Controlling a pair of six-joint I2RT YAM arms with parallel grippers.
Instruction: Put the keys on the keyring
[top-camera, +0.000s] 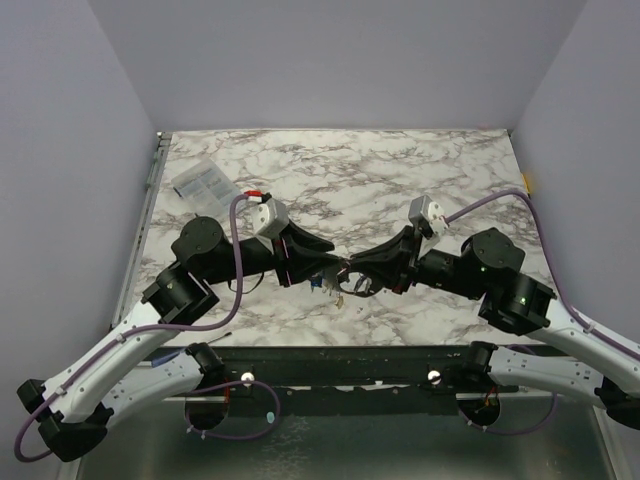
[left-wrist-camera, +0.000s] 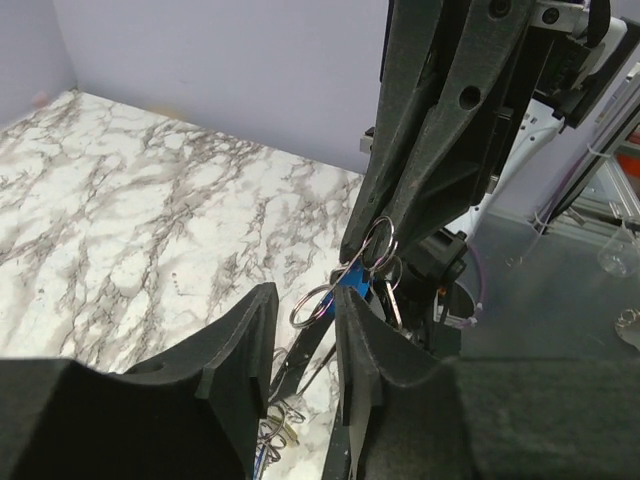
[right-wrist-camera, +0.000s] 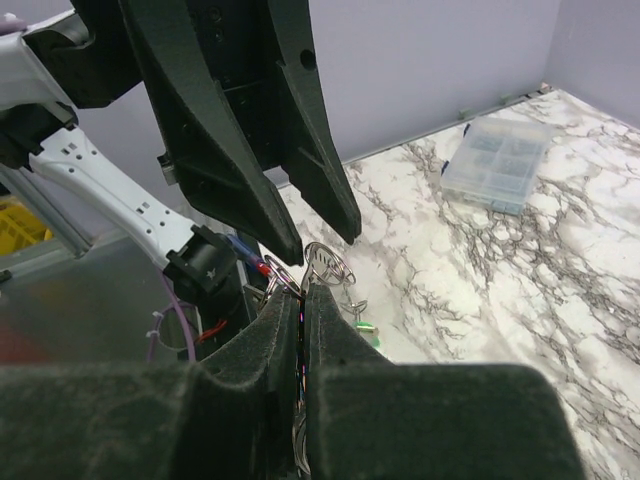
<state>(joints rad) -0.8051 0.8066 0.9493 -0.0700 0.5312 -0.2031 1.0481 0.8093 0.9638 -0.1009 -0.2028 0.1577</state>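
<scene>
My right gripper (right-wrist-camera: 303, 292) is shut on the keyring (right-wrist-camera: 330, 264), a cluster of steel rings that sticks up from its tips above the marble table (top-camera: 400, 180). A blue-headed key (left-wrist-camera: 353, 283) hangs at those rings. My left gripper (left-wrist-camera: 305, 295) faces it tip to tip, jaws apart, with one ring (left-wrist-camera: 310, 305) lying in the gap between its fingertips. The two grippers meet near the table's front middle, left gripper (top-camera: 333, 262) against right gripper (top-camera: 347, 268). More keys and small rings (left-wrist-camera: 272, 432) hang from the keyring, among them a green-headed key (right-wrist-camera: 368, 330).
A clear plastic box (top-camera: 203, 182) lies at the table's far left, also in the right wrist view as a clear box (right-wrist-camera: 497, 160). Grey walls close in the table on three sides. A metal frame (top-camera: 340, 365) runs along the near edge.
</scene>
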